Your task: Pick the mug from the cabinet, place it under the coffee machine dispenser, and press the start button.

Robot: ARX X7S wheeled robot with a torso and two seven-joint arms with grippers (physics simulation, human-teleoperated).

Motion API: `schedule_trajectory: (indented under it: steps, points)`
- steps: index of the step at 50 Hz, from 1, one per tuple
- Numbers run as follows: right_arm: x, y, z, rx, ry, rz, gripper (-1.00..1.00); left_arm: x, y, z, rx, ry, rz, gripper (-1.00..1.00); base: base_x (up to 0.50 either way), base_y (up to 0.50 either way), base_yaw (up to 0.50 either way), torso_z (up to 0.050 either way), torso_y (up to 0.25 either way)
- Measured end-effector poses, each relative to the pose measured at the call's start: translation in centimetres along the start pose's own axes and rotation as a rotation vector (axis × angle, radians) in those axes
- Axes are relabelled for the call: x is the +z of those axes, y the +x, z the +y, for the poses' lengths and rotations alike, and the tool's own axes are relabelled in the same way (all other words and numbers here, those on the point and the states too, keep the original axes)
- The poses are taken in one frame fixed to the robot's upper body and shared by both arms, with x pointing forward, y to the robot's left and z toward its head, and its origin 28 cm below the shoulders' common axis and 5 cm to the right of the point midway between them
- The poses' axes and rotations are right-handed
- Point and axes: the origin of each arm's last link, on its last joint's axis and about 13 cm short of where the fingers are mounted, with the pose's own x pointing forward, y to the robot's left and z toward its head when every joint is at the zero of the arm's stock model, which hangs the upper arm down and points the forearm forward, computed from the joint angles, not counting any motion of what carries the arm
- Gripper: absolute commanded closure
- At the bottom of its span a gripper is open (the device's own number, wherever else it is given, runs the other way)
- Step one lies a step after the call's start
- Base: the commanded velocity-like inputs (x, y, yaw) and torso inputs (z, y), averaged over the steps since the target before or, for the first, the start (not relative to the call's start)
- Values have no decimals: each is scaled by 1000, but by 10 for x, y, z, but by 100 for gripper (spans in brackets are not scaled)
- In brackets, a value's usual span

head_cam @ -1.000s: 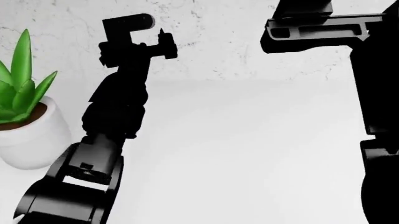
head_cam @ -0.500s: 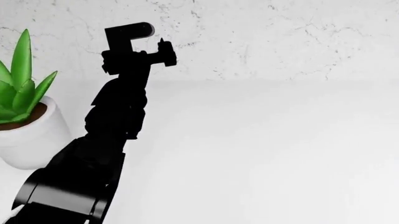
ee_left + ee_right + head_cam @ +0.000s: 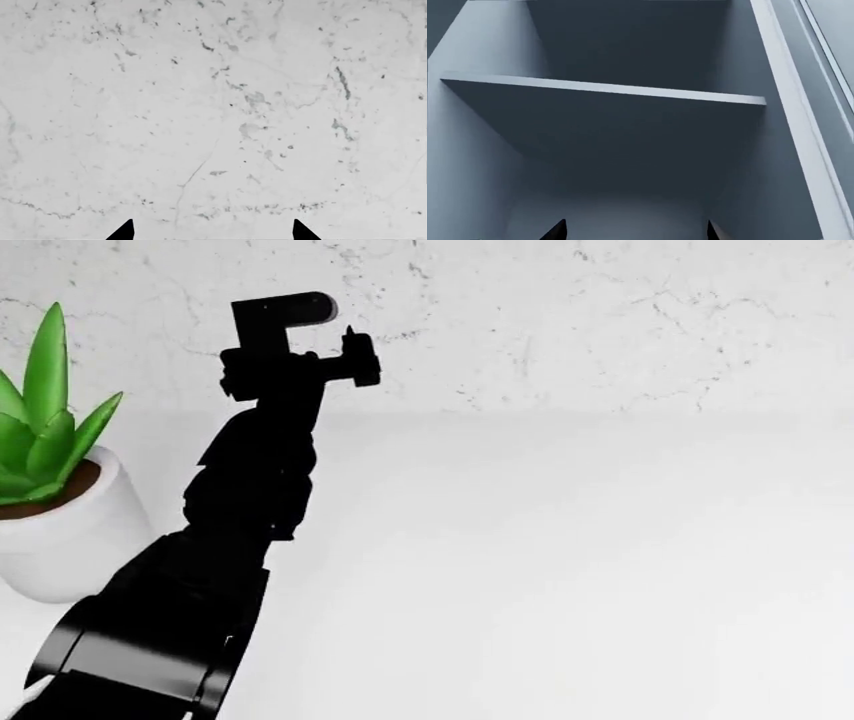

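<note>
The mug, the coffee machine and its dispenser are out of view in every frame. My right gripper (image 3: 634, 232) is open, its two dark fingertips (image 3: 558, 230) spread wide with nothing between them. It faces into a grey-blue cabinet (image 3: 467, 165), below a bare shelf (image 3: 607, 90). My left gripper (image 3: 213, 232) is open too and empty, pointing at the marble wall (image 3: 213, 100). In the head view my left arm (image 3: 254, 470) reaches up toward that wall. The right arm does not show there.
A white pot (image 3: 67, 540) holding a green succulent (image 3: 47, 410) stands at the left on the white counter (image 3: 561, 570), close beside my left arm. The marble wall (image 3: 601, 320) rises behind the counter. The cabinet's side frame (image 3: 800, 140) runs along one edge.
My right arm, at the head view's upper right a second ago, has left that view. The left arm has dropped very slightly.
</note>
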Motion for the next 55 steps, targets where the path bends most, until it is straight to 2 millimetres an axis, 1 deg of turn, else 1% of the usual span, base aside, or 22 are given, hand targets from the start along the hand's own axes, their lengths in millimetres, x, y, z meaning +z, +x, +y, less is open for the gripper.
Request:
schedule_trajectory:
  steps: [5,10,18,25,32,51,52,55]
  points:
    - [-6,21,-1,-20,11,53,-100,0,0,0,-1,2,0,-100,0,0,0,0,0]
    - [-16,39,-4,-48,11,112,-100,0,0,0,-3,2,0,-100,0,0,0,0,0]
    - [-37,58,-9,-82,9,206,-100,0,0,0,-7,2,1,-100,0,0,0,0,0]
    - [-52,66,-11,-93,11,274,-100,0,0,0,-7,4,2,-100,0,0,0,0,0]
    - [-65,71,-12,-98,11,328,-100,0,0,0,-8,5,2,-100,0,0,0,0,0]
    - [-68,80,-15,-92,75,361,-100,0,0,0,-12,6,-1,-100,2,0,0,0,0]
    - [-68,80,-15,-90,74,362,100,0,0,0,-12,6,-1,-100,0,0,0,0,0]
    - [-69,83,-18,-109,58,369,100,0,0,0,-13,7,-2,-100,0,0,0,0,0]
